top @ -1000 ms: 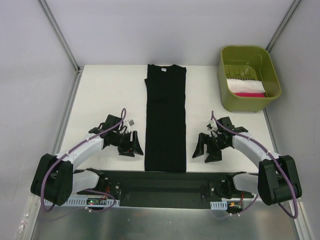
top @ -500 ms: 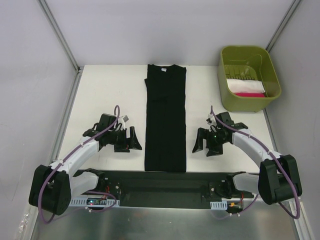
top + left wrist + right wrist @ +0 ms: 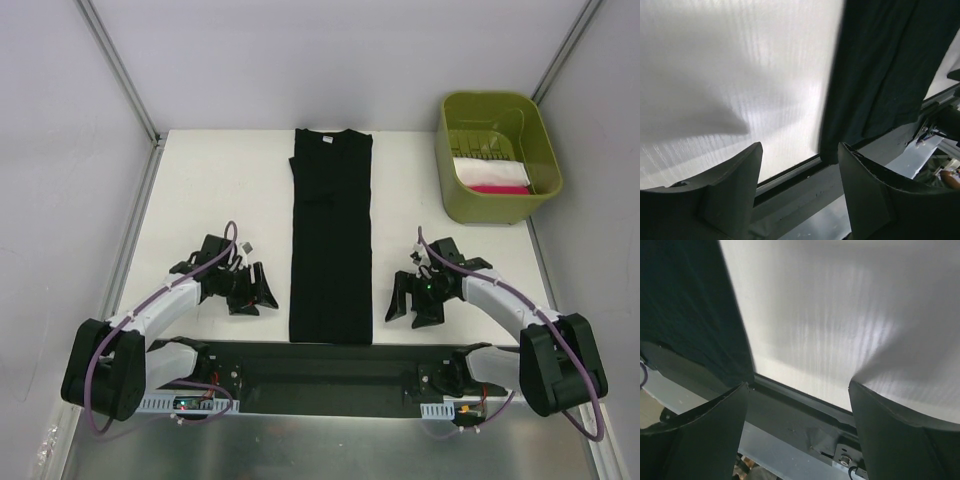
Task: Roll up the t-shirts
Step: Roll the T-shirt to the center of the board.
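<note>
My t-shirt [image 3: 331, 240] lies folded long but unrolled; left gripper [image 3: 262, 290] and right gripper [image 3: 402, 300] flank it, both apart.

No readable txt, nos. or brand marks in any view. Only candidate: tiny white neck label [image 3: 327, 141] at the collar of the black t-shirt [image 3: 331, 240], far end of the table. In the top view it's just a pale speck, so lettering can't be made out. Green bin [image 3: 449, 175] at far right and the folded white cloth [image 3: 488, 172] inside it: any print too small to tell. Both wrist views are close-up and soft, showing dark shirt fabric and plain table surface, nothing legible. Small parts on the base rail at the near edge are too small to read.
</note>
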You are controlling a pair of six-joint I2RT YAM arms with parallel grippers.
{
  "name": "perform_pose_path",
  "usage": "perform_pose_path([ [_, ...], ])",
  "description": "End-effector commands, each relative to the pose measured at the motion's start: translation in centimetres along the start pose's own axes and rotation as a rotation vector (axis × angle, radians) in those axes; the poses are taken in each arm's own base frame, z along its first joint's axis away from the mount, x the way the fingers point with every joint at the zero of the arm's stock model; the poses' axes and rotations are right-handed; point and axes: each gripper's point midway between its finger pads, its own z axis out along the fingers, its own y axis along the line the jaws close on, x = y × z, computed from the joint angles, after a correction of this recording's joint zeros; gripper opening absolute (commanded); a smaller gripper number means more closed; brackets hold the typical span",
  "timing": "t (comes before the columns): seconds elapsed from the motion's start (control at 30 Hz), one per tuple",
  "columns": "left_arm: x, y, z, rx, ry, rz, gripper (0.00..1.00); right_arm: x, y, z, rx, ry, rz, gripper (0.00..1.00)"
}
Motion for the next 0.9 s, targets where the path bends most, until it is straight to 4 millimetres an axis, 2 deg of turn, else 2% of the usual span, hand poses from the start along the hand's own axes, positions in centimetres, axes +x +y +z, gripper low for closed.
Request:
perform_pose_path([
  [0.0,2.0,1.2,1.0,-0.061,0.069,-0.127,0.61,0.4,1.7,0.4,-0.065,-0.002,-0.016,0.82],
  [0.07,3.0,1.6,1.5,-0.079,0.101,-0.145,0.62,1.1,1.6,1.0,-0.054,0.02,-0.009,0.81],
  [0.17,3.4,1.5,2.2,-0.058,0.121,-0.135,0.64,1.8,1.5,2.1,-0.052,0.054,-0.01,0.8],
  [0.27,4.0,1.3,2.7,-0.043,0.141,-0.119,0.63,1.6,2.6,2.8,-0.086,0.063,-0.022,0.77],
  [0.37,4.8,1.4,3.2,-0.046,0.176,-0.108,0.59,1.3,3.5,3.5,-0.093,0.084,-0.047,0.72],
  [0.43,5.2,1.3,3.4,-0.042,0.194,-0.1,0.57,1.7,3.4,4.0,-0.077,0.123,-0.043,0.66],
  [0.6,6.0,1.4,3.7,-0.061,0.228,-0.087,0.5,2.9,2.8,4.3,-0.015,0.194,-0.041,0.6],
  [0.7,6.5,1.8,3.9,-0.08,0.247,-0.095,0.48,3.3,3.2,4.5,-0.016,0.217,-0.065,0.54],
  [0.8,6.7,1.4,4.2,-0.065,0.273,-0.08,0.37,3.6,3.8,4.9,-0.012,0.234,-0.098,0.5],
  [0.87,6.8,1.2,4.4,-0.061,0.287,-0.068,0.39,3.9,4.0,5.1,-0.01,0.236,-0.111,0.48],
])
